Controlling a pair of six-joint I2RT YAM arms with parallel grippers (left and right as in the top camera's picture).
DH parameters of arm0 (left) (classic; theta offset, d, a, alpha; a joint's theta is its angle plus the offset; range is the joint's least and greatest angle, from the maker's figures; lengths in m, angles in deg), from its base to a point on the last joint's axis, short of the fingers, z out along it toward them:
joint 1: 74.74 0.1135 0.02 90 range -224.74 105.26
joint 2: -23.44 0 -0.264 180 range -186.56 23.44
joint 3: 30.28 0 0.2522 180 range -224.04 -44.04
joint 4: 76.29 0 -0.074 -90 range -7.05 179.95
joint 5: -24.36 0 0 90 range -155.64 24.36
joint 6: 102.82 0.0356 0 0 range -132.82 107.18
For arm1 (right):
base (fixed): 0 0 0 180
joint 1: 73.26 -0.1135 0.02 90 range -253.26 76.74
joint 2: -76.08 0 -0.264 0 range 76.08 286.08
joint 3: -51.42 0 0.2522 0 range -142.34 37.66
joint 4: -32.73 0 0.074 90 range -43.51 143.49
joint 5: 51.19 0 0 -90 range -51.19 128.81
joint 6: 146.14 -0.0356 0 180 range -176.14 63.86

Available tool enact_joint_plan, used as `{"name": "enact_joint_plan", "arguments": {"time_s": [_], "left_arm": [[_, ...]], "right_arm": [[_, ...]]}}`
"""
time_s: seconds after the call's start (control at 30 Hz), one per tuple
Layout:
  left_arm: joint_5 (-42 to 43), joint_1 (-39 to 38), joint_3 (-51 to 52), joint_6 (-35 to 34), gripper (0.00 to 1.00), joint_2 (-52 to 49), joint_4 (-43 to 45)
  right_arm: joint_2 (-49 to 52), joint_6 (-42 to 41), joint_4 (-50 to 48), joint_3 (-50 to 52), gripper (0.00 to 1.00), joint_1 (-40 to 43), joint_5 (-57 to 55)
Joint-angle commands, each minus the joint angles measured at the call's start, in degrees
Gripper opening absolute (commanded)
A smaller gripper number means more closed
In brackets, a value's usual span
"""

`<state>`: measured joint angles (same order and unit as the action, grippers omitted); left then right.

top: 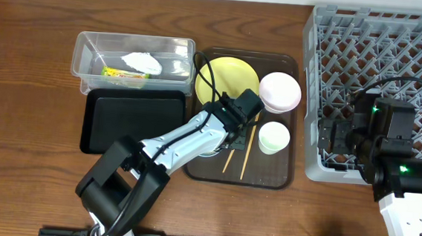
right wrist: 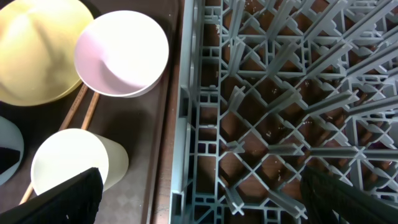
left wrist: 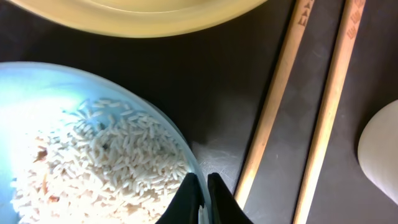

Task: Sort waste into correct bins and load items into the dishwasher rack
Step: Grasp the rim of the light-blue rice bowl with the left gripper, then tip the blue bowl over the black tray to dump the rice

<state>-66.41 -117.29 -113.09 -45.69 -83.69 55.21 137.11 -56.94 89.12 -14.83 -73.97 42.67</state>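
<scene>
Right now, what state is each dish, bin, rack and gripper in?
light-blue bowl: holds rice, rim gripped by left gripper
white bowl: upright, empty
small white cup: upright, empty
yellow plate: empty
wooden chopsticks: lying on brown tray
clear tub: holds crumpled tissue and snack wrapper
black tray-bin: empty
dishwasher rack: empty
right gripper: open, holding nothing

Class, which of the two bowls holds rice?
The round light-blue bowl: loose white rice grains lie in it; the round white bowl is empty.
</scene>
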Motion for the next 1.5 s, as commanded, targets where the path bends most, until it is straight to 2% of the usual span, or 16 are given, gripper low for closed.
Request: {"name": "enact_joint_plan", "arguments": {"time_s": [0.0,0.2,0.47,0.63,0.7,0.77,0.97,1.17,1.47], "left_arm": [[-0.3,0.3,0.5,0.0,0.06,-0.8,-0.9],[-0.3,0.3,-0.7,0.4,0.06,0.3,-3.0],[-0.3,1.1,-4.3,8.8,0.06,9.0,-8.3],[1.4,6.1,-4.3,9.3,0.06,15.4,-9.8],[4.1,10.4,-4.3,9.3,0.06,17.3,-10.8],[8.2,14.6,-4.3,9.8,0.06,17.8,-11.3],[28.2,30.3,-2.7,14.4,0.06,16.9,-11.5],[47.5,43.7,1.0,21.8,0.06,15.3,-11.5],[73.0,56.1,8.3,30.1,0.06,10.7,-11.5]], "right_arm": [[0.1,0.6,0.1,-1.1,0.99,-0.7,0.3],[0.1,0.6,0.1,-1.1,0.99,-0.7,0.3],[0.1,0.6,0.1,-1.1,0.99,-0.7,0.3],[0.0,0.6,0.1,-1.1,0.99,-0.7,0.3],[0.0,0.6,0.1,-1.1,0.99,-0.7,0.3],[0.1,0.6,0.1,-1.1,0.99,-0.7,0.3],[0.1,0.6,0.3,-1.1,0.99,-0.7,0.3],[0.1,0.6,0.3,-1.1,0.99,-0.7,0.3],[0.1,0.6,0.3,-1.1,0.99,-0.7,0.3]]}}
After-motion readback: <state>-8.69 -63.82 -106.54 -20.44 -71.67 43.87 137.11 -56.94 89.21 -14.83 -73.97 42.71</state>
